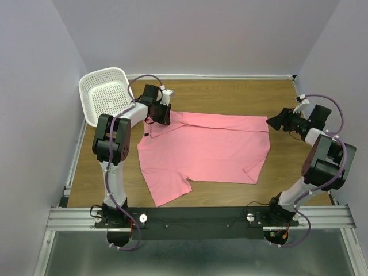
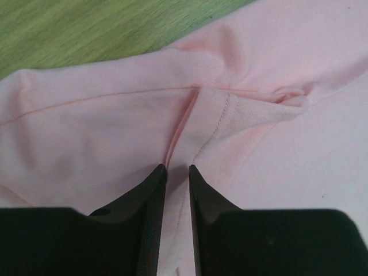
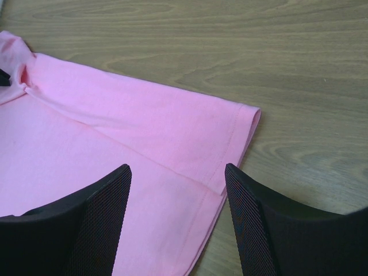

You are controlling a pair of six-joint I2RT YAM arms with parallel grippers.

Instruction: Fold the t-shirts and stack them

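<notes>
Pinching point: my left gripper (image 2: 177, 168) sits on the far left end of the t-shirt (image 1: 207, 149), jaws almost together, with a raised seam ridge running into the slit between them.
Right side: my right gripper (image 3: 178, 169) hovers with jaws wide apart and empty over the far hem corner.
Shirt: spread flat on the table (image 1: 241, 92) between my arms, near the basket (image 1: 95, 86).
Doing it well: I would catch every layer along one edge, then lift both ends level.
Hard to tell: whether my left pads truly clamp cloth, and how many layers.
</notes>
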